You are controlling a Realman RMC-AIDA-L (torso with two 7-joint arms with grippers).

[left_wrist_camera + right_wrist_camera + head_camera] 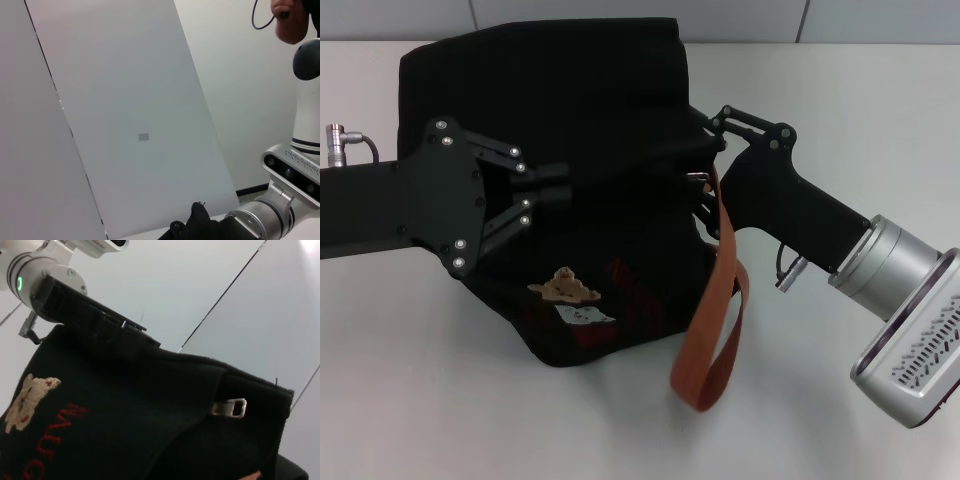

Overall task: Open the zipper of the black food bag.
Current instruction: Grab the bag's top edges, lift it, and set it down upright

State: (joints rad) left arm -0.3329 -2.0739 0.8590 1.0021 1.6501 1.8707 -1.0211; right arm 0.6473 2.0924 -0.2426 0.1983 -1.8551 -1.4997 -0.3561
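Observation:
The black food bag point(590, 110) lies on the white table in the middle of the head view, its bear patch point(563, 287) facing me and an orange strap point(715, 320) hanging at its right. My left gripper point(563, 190) comes in from the left, its fingers pressed together on the fabric of the bag's top. My right gripper point(706, 135) reaches the bag's right end, just above a small silver pull tab point(697, 180). The right wrist view shows that tab point(229, 408) lying on a seam at the bag's corner. The zipper's black line does not stand out from the fabric.
The white table point(440, 400) extends around the bag, with a wall behind it. In the left wrist view a person's hand point(292, 22) holds a cable near the wall, above my right arm point(280, 210). The right wrist view shows my left arm point(85, 315) at the bag's top edge.

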